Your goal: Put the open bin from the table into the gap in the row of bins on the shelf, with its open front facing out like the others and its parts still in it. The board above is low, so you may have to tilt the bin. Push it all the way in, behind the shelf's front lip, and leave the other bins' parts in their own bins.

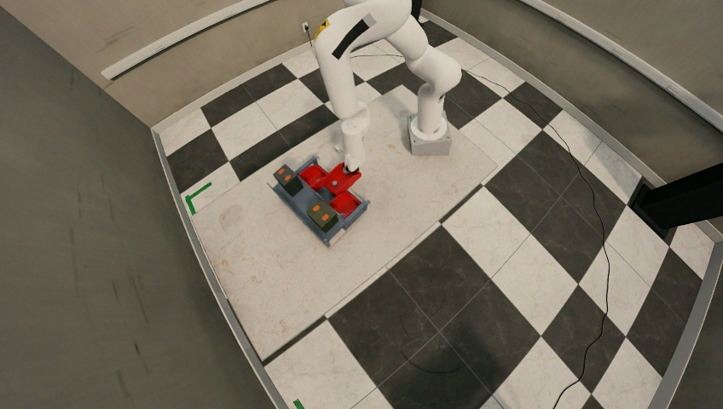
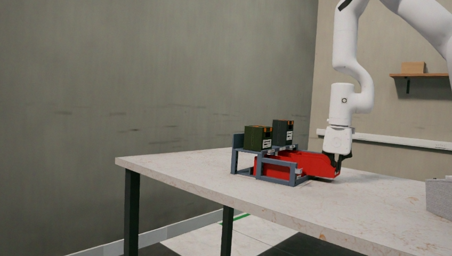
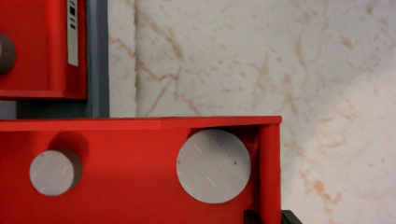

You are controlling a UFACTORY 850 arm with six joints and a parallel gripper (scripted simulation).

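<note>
The red open bin (image 1: 343, 180) sticks partly into the gap in the grey shelf (image 1: 317, 198), between two other red bins (image 1: 311, 175) (image 1: 346, 203). In the side view the red open bin (image 2: 309, 163) lies roughly flat, with about half of its length in front of the shelf (image 2: 264, 160). My gripper (image 2: 336, 165) is shut on the bin's outer wall; it also shows from above (image 1: 351, 169). In the wrist view the bin (image 3: 140, 170) holds two grey cylinders, a large one (image 3: 213, 165) and a small one (image 3: 55, 171). A fingertip (image 3: 268, 217) shows at the bottom edge.
Two dark boxes (image 1: 288, 180) (image 1: 321, 215) stand on the shelf's top board, also visible from the side (image 2: 258, 137) (image 2: 282, 132). A neighbouring red bin (image 3: 42, 49) shows at the wrist view's top left. The robot base (image 1: 429, 134) stands behind the shelf. A grey box (image 2: 439, 198) sits at the table's right edge.
</note>
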